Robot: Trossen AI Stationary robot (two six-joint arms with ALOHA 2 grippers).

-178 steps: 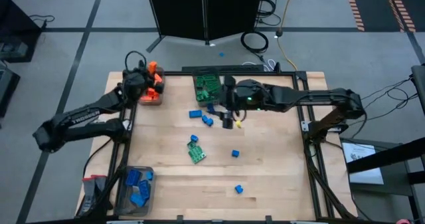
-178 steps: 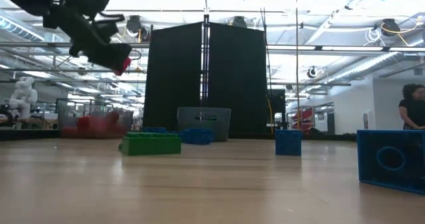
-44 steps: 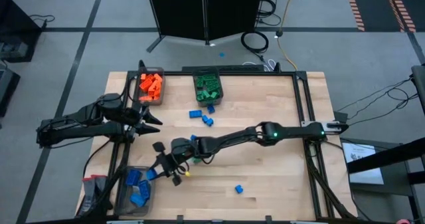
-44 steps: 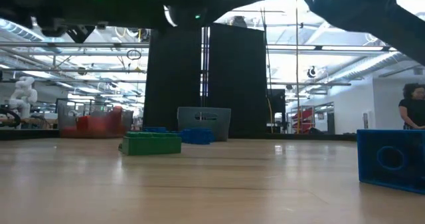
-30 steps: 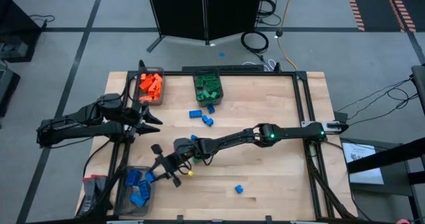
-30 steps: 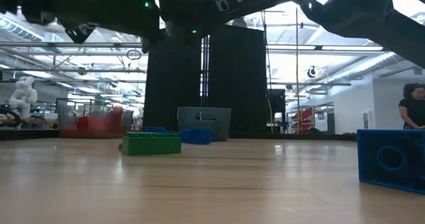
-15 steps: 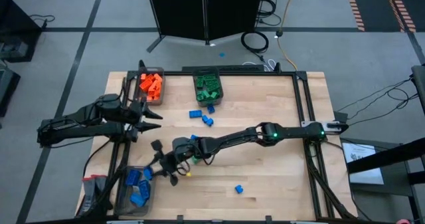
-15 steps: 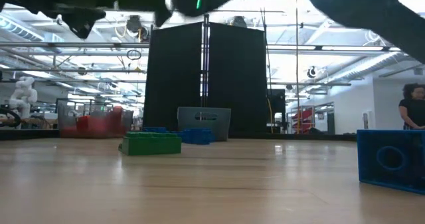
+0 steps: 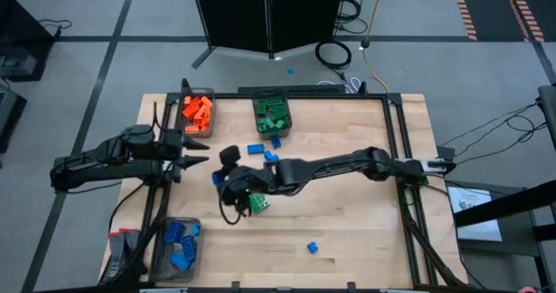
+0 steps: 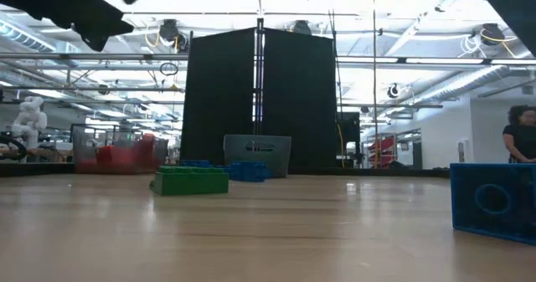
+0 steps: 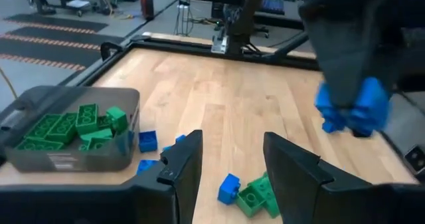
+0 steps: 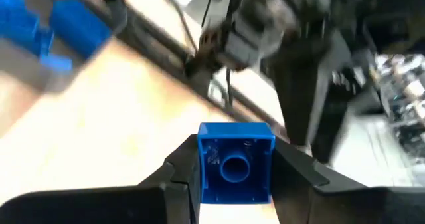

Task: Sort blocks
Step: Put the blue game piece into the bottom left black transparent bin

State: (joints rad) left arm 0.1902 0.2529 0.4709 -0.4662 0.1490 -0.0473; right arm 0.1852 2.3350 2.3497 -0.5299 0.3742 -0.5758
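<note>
The small square blue plastic brick [image 12: 235, 163] sits clamped between the right gripper [image 9: 228, 173] fingers, above the wooden worktop [image 9: 347, 215], short of the dark translucent bin of blue bricks [image 9: 176, 243]. Releasing here would likely drop it outside. The left gripper [image 9: 193, 145], part open, empty, waits nearby.

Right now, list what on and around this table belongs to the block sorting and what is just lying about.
Job:
- blue block in the right end effector
- loose blue blocks
- green block
- lone blue block
- orange bin, green bin, blue bin

Lying about:
- coiled cable
- black panel
- left end effector, waiting empty
</note>
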